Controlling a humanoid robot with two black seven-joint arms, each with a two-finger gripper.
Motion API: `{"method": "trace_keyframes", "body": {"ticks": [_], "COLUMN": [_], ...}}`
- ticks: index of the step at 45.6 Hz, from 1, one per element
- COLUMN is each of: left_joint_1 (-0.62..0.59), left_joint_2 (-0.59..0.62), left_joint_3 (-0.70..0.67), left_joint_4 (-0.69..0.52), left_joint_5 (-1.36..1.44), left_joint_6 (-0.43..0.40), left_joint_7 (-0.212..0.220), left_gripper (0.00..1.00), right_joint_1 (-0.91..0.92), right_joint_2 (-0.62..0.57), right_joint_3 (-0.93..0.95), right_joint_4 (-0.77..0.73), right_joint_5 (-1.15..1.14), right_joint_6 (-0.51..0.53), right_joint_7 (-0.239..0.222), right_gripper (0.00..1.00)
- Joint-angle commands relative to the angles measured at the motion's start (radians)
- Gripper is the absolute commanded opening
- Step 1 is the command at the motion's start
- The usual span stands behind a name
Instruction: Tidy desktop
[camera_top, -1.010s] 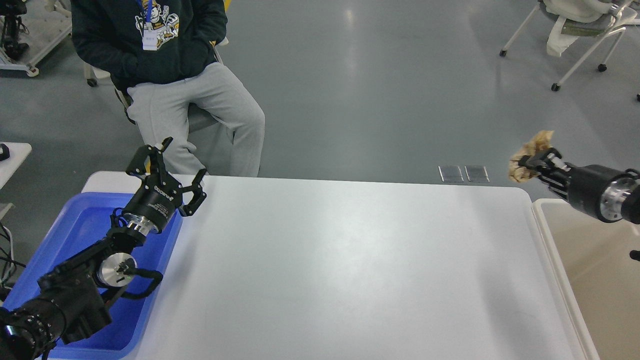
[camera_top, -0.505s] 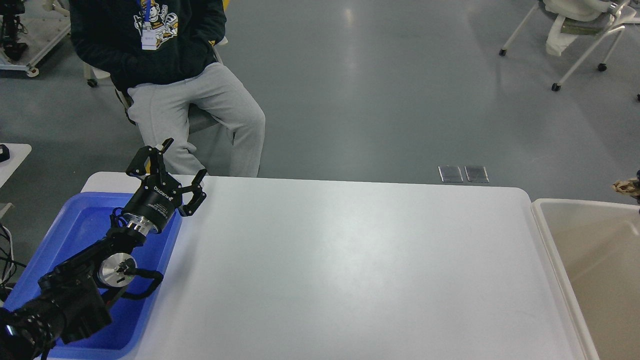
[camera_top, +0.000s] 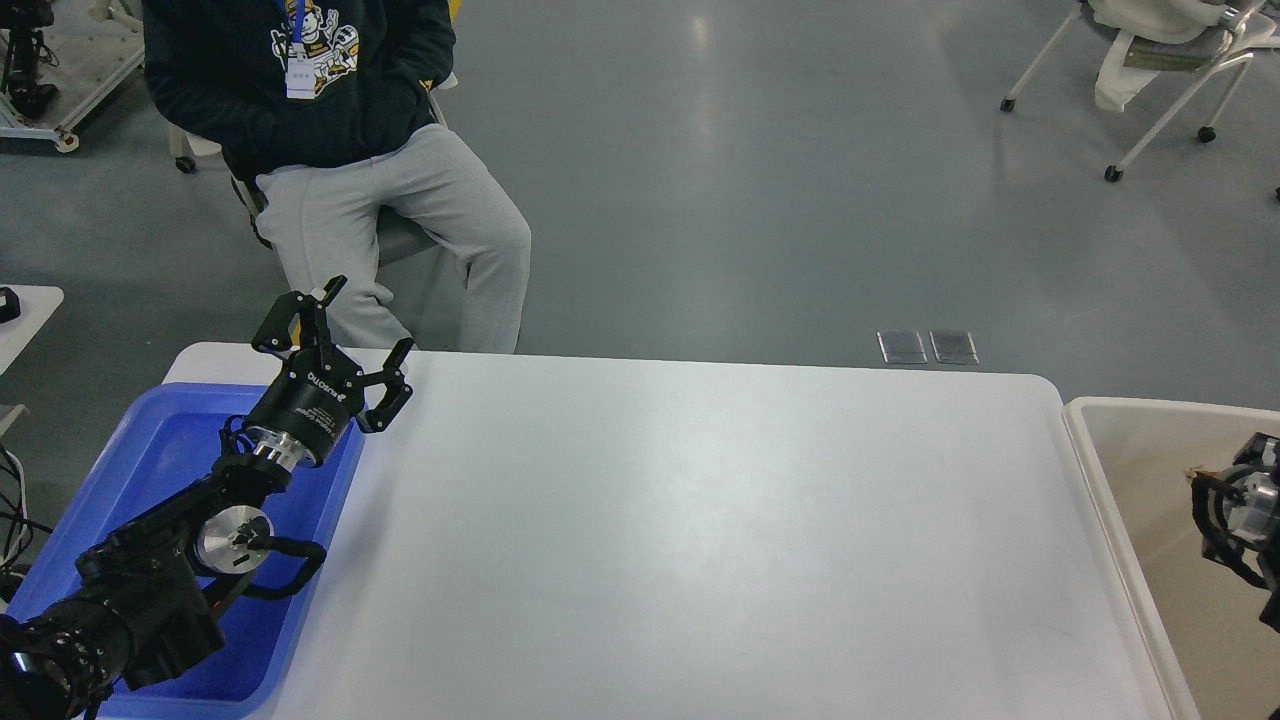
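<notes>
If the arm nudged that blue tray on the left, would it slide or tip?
The blue tray would probably slide: it looks like thin plastic sitting on the smooth white desktop. Being low and wide, it seems unlikely to tip. With its visible part holding nothing, it is probably light.

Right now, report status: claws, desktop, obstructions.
Left claw open, above blue tray edge. Right claw over beige bin, state unclear. Desktop shows no loose items.

A robotics laboratory or test hall. The floor (camera_top: 760, 180) is bare, glossy grey, with two metal floor plates (camera_top: 927, 347). Wheeled office chairs (camera_top: 1165, 60) stand loose at the far right, an equipment cart (camera_top: 45, 70) at the far left. A seated person (camera_top: 345, 150) wearing a lanyard badge (camera_top: 300, 75) watches beside a white table (camera_top: 700, 540).
</notes>
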Motion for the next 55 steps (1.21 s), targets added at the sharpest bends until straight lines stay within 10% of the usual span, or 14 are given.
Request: {"method": "trace_keyframes", "body": {"ticks": [1,17,39,55], "left_joint_1": [-0.001,0.0,0.0,-0.001], "left_joint_2": [0.0,0.0,0.0,0.0], "left_joint_3": [0.0,0.0,0.002,0.0], "left_joint_4": [0.0,0.0,0.0,0.0], "left_joint_5": [0.0,0.0,0.0,0.0], "left_joint_6": [0.0,0.0,0.0,0.0], "left_joint_7": [0.0,0.0,0.0,0.0], "left_gripper": [1.0,1.0,1.0,1.0], "right_joint_1": [-0.085,-0.131,-0.137,-0.117], "right_joint_2": [0.038,0.029,0.013,0.02], "right_joint_3": [0.112,0.136,0.169,0.158], "right_joint_4": [-0.041,-0.097,-0.095,-0.089], "right_joint_5": [0.013,0.016,0.012,-0.079], "right_joint_6": [-0.022,0.051,0.076,0.074], "right_joint_7": [-0.011,-0.011,0.001,0.002], "right_gripper": [0.0,0.1,1.0,1.0]}}
